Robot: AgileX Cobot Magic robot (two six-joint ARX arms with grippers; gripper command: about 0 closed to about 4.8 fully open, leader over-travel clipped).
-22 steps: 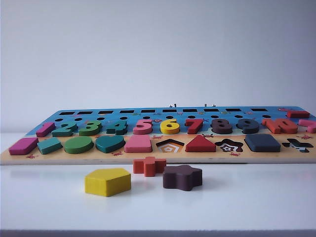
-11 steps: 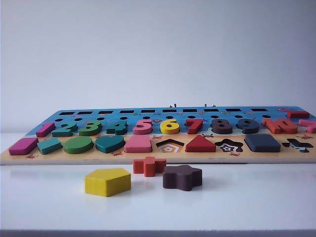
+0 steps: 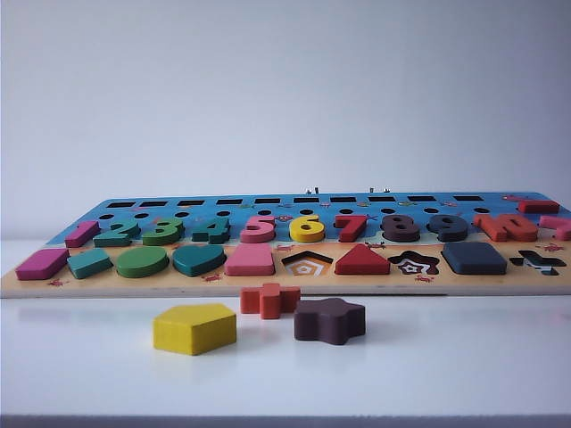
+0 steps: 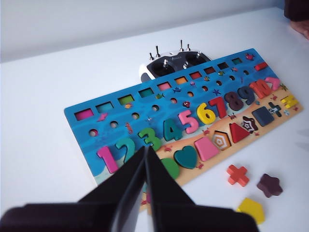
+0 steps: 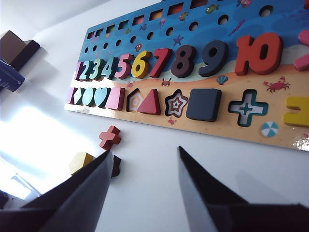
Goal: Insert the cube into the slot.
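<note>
The navy-blue cube [image 3: 474, 258] lies flat in the slot on the right part of the wooden puzzle board [image 3: 268, 283], between the star recess and the cross recess. It covers the slot's bottom. The right wrist view shows the cube [image 5: 203, 104] seated there too. My right gripper [image 5: 144, 151] hangs open over bare table in front of the board, with nothing between its fingers. My left gripper [image 4: 145, 151] is shut with nothing in it, raised above the board's left end, far from the cube [image 4: 263, 116]. Neither gripper shows in the exterior view.
A yellow pentagon [image 3: 194, 328], an orange cross [image 3: 269, 300] and a brown star [image 3: 329, 320] lie loose on the white table in front of the board. The pentagon [image 3: 307, 263], star [image 3: 413, 263] and cross [image 3: 537, 261] recesses stand open. A remote controller [image 4: 174, 63] sits behind the board.
</note>
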